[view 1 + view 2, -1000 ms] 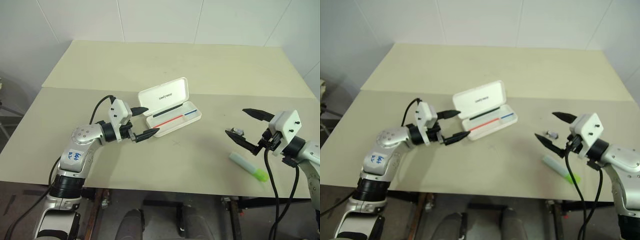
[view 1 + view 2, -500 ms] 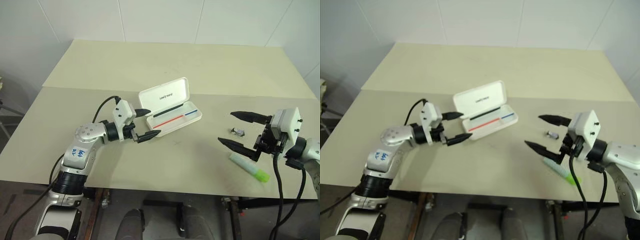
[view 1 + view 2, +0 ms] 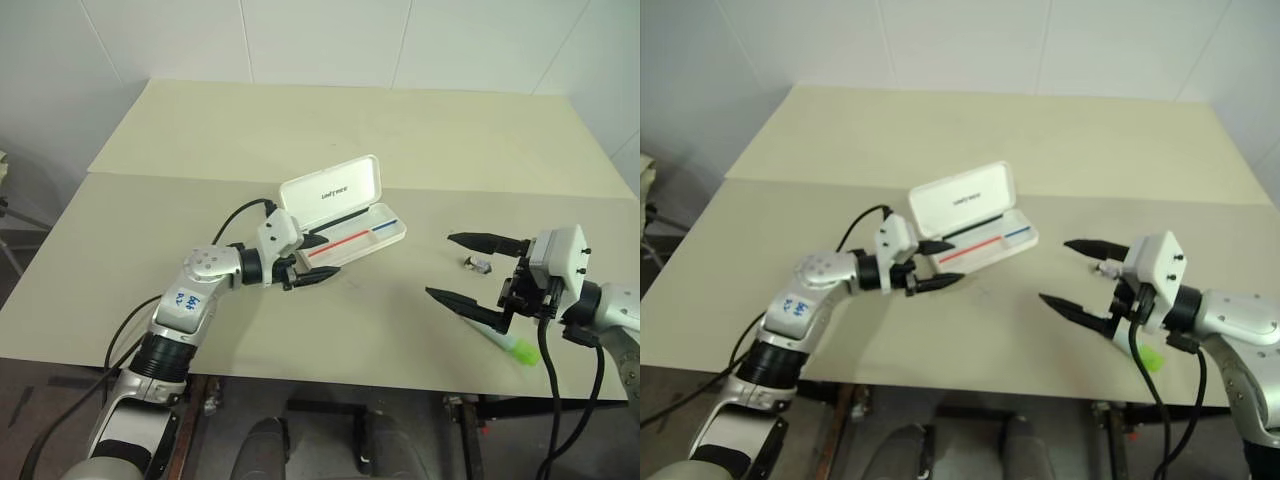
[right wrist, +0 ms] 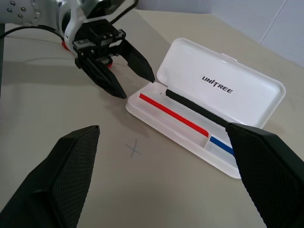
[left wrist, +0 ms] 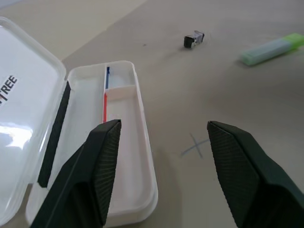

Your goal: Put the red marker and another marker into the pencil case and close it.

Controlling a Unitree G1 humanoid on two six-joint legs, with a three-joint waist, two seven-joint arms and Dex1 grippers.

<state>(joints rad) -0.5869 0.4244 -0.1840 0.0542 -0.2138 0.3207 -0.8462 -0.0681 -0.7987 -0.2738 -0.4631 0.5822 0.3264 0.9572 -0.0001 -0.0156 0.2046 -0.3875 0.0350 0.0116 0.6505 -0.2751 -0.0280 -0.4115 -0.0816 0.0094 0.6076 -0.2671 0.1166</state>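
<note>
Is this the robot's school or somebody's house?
Probably neither: it looks like a plain test room. A bare beige table stands against white wall panels, with just an open pencil case, a green highlighter and a small black object laid out.

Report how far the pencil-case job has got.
Done: the flat white hard-plastic pencil case lies open. A slim black strip lies along its hinge; I cannot tell if that is the red marker. In hand: nothing. The left gripper is open at the case's end and the right gripper is open beside the mint-green highlighter. Left: put the highlighter in and shut the lid.
</note>
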